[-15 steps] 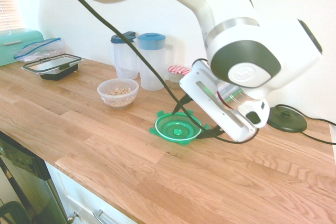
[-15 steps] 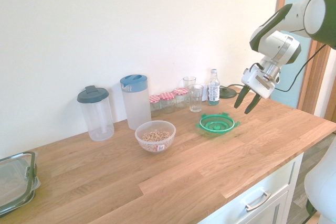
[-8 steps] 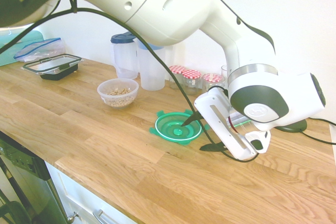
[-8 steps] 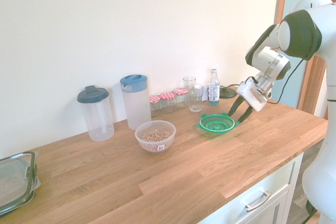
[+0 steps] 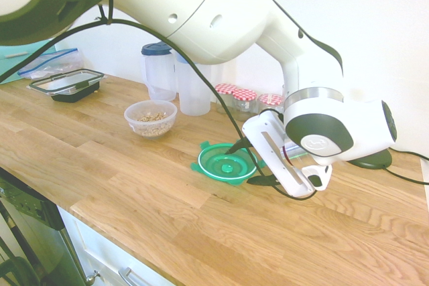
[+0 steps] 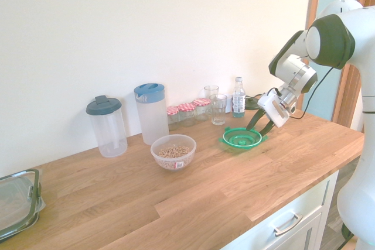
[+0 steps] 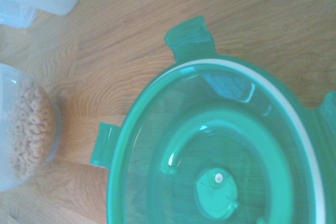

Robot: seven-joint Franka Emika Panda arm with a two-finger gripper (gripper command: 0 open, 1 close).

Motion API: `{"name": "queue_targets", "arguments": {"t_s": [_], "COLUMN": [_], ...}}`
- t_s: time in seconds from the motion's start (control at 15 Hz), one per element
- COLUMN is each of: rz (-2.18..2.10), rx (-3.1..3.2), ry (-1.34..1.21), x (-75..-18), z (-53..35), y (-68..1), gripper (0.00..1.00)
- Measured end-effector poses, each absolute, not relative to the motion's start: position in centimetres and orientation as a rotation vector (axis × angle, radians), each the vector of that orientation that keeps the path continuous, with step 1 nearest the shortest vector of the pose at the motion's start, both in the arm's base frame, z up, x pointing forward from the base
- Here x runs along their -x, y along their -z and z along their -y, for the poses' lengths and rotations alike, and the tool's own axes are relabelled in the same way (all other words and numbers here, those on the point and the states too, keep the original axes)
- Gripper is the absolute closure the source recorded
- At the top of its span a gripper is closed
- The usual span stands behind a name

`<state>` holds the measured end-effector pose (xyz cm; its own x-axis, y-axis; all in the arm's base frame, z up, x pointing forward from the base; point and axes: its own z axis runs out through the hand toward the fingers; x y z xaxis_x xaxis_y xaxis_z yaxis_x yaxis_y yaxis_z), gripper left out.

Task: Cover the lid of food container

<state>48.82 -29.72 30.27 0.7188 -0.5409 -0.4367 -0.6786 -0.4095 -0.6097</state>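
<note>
No legible txt in any view; label on clear bowl (image 6: 174, 152), ctr of 2nd ext. view, too small to read.

the lid (image 6: 242, 138) lies beside the food container (image 6: 174, 153) on the counter (image 6: 193, 197).

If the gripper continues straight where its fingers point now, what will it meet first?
Probably the green lid, at its edge nearest the gripper; exact depth is unclear.
</note>
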Motion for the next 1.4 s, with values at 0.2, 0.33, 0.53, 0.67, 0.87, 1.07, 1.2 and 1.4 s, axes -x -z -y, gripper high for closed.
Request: {"name": "queue_targets", "arguments": {"t_s": [0.2,0.33,0.53,0.67,0.87,1.07,1.2,1.4], "rz": [-0.930,-0.930,-0.924,-0.922,-0.925,-0.929,-0.929,-0.930], "rx": [2.081,2.063,2.057,2.056,2.057,2.061,2.062,2.063], "ry": [-0.206,-0.207,-0.216,-0.221,-0.219,-0.216,-0.215,-0.214], "x": [-48.8,-48.9,-49.1,-49.1,-48.8,-48.8,-48.9,-48.9], "z": [29.6,28.9,27.9,27.5,27.4,27.4,27.4,27.4], "y": [-29.9,-29.4,-28.8,-28.4,-27.9,-27.8,-27.8,-27.8], "gripper": [1.00,1.00,1.00,1.00,1.00,1.00,1.00,1.00]}}
